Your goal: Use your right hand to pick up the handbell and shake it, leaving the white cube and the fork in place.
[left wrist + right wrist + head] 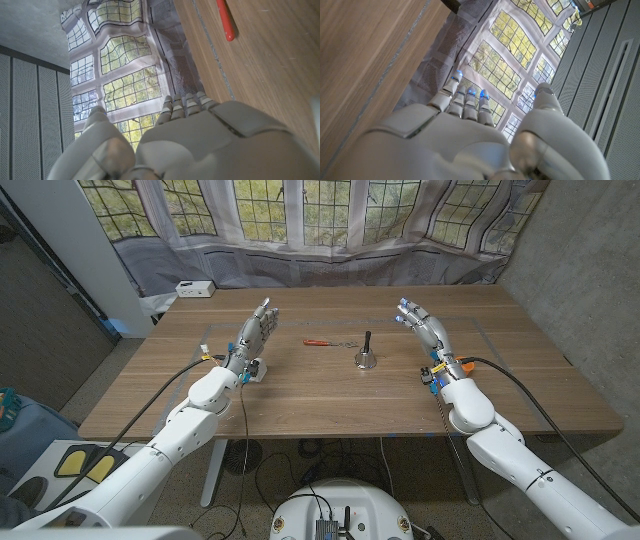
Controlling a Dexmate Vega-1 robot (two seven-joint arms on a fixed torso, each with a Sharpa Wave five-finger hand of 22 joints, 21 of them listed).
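Observation:
The small metal handbell (366,356) with a dark handle stands upright at the middle of the wooden table (330,405). Just left of it and a little farther back lies the fork (331,342), whose red handle (226,20) points towards my left side. A white cube (254,370) sits close to my left wrist. My right hand (422,326) stands to the right of the bell, well apart from it, fingers stretched out and holding nothing; its palm (470,140) faces the wrist camera. My left hand (256,332) is likewise stretched out and holds nothing (190,140).
A small white box (194,288) lies at the table's far left corner. Curtained windows (300,220) hang behind the table. Black cables (520,385) trail from both wrists over the table's sides.

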